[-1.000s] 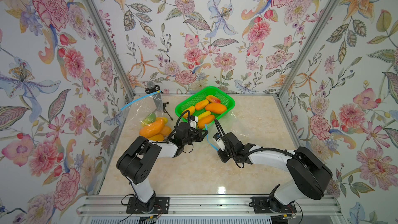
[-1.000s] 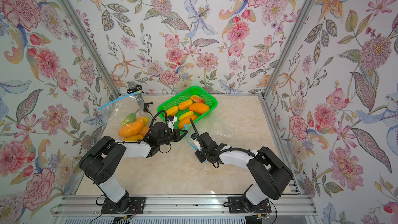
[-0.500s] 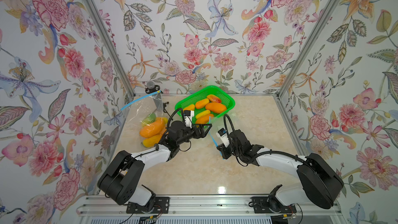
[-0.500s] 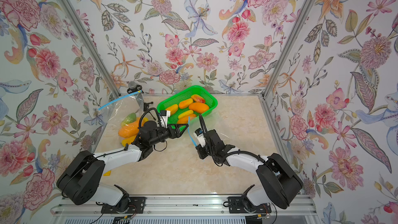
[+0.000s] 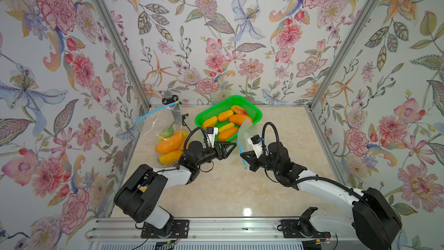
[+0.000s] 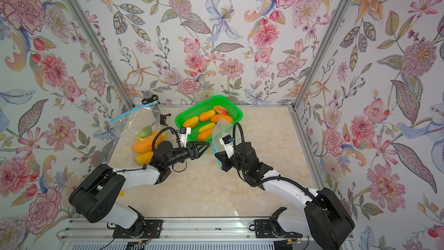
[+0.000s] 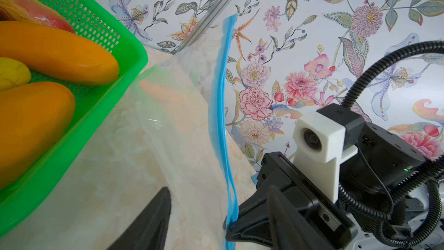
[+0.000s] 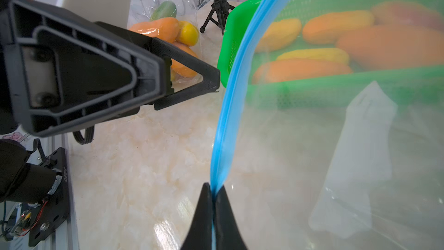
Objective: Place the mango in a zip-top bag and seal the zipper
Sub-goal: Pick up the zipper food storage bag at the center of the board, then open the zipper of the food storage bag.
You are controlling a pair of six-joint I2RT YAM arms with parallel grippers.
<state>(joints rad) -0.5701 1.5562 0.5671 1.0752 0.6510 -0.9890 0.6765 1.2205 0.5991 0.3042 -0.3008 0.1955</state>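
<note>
Several orange and yellow mangoes (image 5: 240,119) lie in a green basket (image 5: 199,119) at the back of the table. A clear zip-top bag (image 8: 300,140) with a blue zipper (image 5: 241,138) stands on edge in front of the basket. My right gripper (image 8: 213,188) is shut on the zipper's lower end (image 6: 218,162). My left gripper (image 5: 231,150) is open and empty. Its fingertips (image 8: 216,79) point at the zipper from the left and stop just short of it. In the left wrist view the zipper (image 7: 217,107) runs past the gap between the open fingers (image 7: 163,200).
A second clear bag (image 5: 158,126) holding several mangoes (image 5: 169,143) leans against the left wall. A small black tripod with a microphone (image 5: 168,95) stands in the back left corner. Metal frame posts and flowered walls close in three sides.
My left gripper was shut and is now open, and its arm has risen. My right gripper keeps its hold and has lifted the zipper more upright.
</note>
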